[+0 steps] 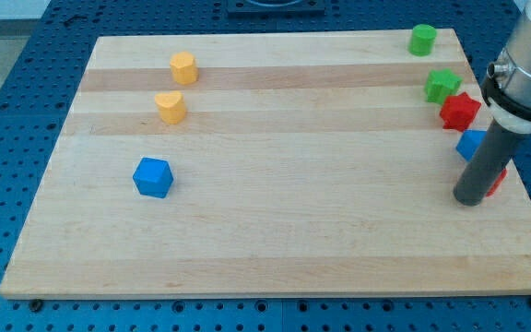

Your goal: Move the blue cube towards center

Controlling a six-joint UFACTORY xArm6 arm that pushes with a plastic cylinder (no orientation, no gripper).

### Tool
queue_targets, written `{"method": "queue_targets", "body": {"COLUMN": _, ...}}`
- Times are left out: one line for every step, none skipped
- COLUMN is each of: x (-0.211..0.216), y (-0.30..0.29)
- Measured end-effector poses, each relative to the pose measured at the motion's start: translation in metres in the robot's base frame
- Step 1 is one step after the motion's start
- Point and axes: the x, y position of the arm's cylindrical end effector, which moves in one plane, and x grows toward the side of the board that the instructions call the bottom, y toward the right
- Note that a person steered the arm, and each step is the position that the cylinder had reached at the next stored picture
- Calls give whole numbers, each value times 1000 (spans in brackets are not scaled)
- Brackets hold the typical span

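Pale wooden board [275,231], striped in lighter and darker planks, lies on a blue perforated table [7,83] that shows on every side of it. I carry no claw at all, only a dark rod, and my tip [469,200] rests on the board near the view's right edge, far from the blue cube [152,177], which sits alone in the view's left half, somewhat below mid-height and well apart from everything else. Between that cube and my tip the wood runs bare across the middle and along the whole bottom edge. Up at the view's top left stand two yellow blocks: a yellow hexagonal block [183,67] and, just below it, a yellow heart-shaped block [170,107]. On the right I count two green ones, a green cylinder [422,40] at the top edge and a green star-shaped block [442,86] below it, touching a red star-shaped block [459,112]. A second blue block [470,144] sits just behind my rod, and a sliver of another red block [497,182] peeks out beside it; their shapes I cannot tell.
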Motion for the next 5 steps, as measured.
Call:
{"method": "queue_targets", "body": {"x": 16, "y": -7}}
{"method": "queue_targets", "body": {"x": 38, "y": -19}}
{"method": "queue_targets", "body": {"x": 48, "y": -50}}
{"method": "queue_targets", "body": {"x": 26, "y": -80}}
{"method": "queue_targets", "body": {"x": -13, "y": -89}}
